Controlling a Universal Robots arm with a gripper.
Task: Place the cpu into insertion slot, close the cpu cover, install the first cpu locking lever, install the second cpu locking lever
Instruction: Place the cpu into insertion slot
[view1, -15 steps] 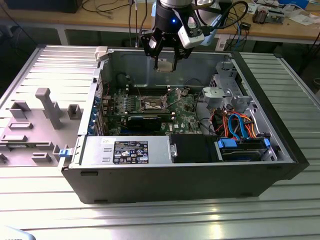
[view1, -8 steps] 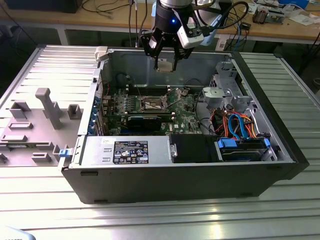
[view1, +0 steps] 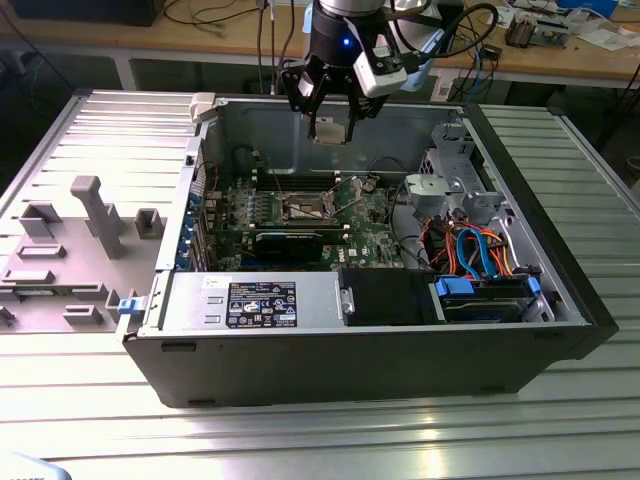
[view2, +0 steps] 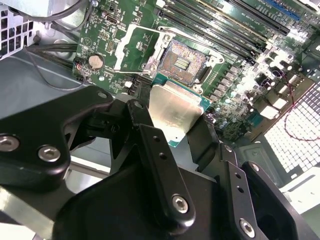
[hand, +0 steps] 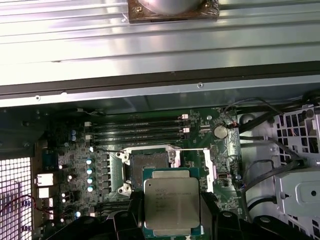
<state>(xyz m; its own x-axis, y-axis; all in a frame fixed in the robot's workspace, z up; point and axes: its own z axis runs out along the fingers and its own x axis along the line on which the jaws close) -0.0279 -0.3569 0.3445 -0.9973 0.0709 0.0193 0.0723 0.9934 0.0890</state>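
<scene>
My gripper (view1: 330, 130) is shut on the cpu (view1: 331, 131), a thin square chip with a pale metal face. It hangs above the open computer case, over the motherboard. In both wrist views the cpu (view2: 175, 111) (hand: 171, 202) sits between the black fingers (view2: 156, 150), its flat face showing. The insertion slot (view1: 305, 208) (view2: 183, 61) (hand: 149, 162) lies open on the green board below, dark centre exposed. The cpu cover (view2: 122, 50) (hand: 207, 167) is flipped open beside the slot.
Long memory slots (hand: 137, 131) run beside the socket. A power supply (view1: 260, 300) and a drive bay with blue and orange cables (view1: 478, 250) stand along the case's front and the exterior view's right. A grey fixture tray (view1: 80, 230) lies outside the case.
</scene>
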